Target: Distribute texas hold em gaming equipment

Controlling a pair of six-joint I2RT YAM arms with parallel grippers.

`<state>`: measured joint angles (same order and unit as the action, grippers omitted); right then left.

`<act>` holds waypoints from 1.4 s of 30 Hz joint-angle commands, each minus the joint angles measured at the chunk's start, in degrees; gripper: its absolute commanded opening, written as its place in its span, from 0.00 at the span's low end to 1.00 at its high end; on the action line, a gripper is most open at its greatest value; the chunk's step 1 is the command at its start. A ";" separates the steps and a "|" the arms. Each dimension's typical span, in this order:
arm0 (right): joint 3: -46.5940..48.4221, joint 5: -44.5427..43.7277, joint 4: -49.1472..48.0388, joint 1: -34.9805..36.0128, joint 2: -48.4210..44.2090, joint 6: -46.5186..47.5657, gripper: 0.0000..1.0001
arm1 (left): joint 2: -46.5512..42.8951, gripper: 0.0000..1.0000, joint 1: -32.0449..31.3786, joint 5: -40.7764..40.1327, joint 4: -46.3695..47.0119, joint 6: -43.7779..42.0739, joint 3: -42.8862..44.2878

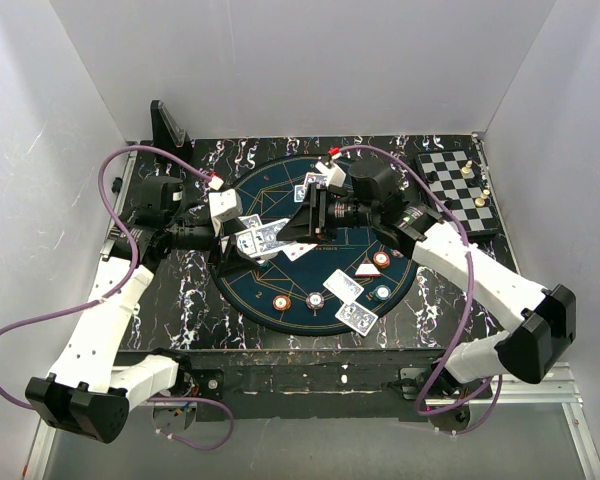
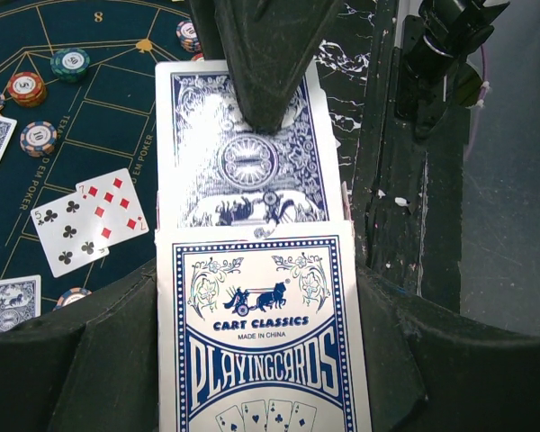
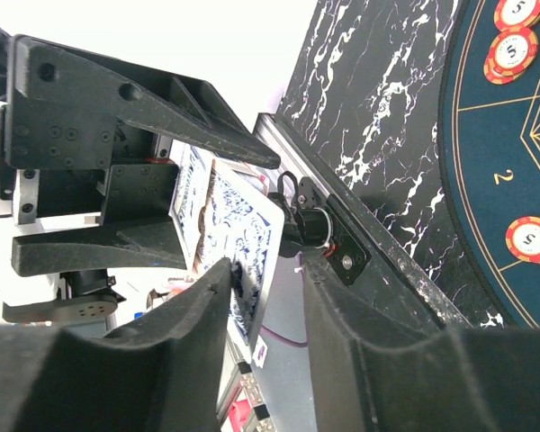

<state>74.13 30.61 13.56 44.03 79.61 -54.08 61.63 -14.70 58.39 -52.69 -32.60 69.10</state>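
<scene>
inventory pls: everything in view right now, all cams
table: one, black marbled, under everything
mat: one, round dark blue with gold lines, table centre
chessboard: one, black and white with small pieces, far right corner
stand: one, black, far left corner
loose cards: several, mostly blue backs, some face up, scattered on mat
chips: at least four, orange and teal, mat's near half
triangle marker: one, red and white, on mat
card box: one, blue and white, held over mat's left edge
top card: one, blue back, sticking out of card box
left tool: one, black, shut on card box
right tool: one, black, open, fingers either side of top card
</scene>
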 commanded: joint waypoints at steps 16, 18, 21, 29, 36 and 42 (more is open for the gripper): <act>2.33 -3.80 8.49 -3.51 -7.98 3.63 0.11 | -1.07 0.43 0.20 2.25 0.74 -0.27 1.48; 3.30 -4.15 10.25 -4.56 -8.68 4.60 0.11 | -0.98 0.42 0.20 2.25 0.83 -0.27 1.56; 4.71 -3.63 11.66 -6.32 -9.47 5.39 0.10 | -1.07 0.42 0.20 2.25 0.74 -0.36 1.65; 8.04 -2.49 14.64 -8.52 -9.21 7.23 0.08 | -0.98 0.42 0.11 2.17 0.57 -0.18 1.74; 15.51 -6.69 23.51 -13.61 -9.04 13.99 0.08 | -1.16 0.42 0.11 2.17 0.48 -0.36 1.48; 21.32 -16.70 30.73 -13.97 -3.51 20.50 0.08 | -1.86 0.42 0.11 2.17 0.04 -0.27 1.30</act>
<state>92.25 20.84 38.94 30.09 72.58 -39.88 61.58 -14.70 58.76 -52.69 -32.60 69.10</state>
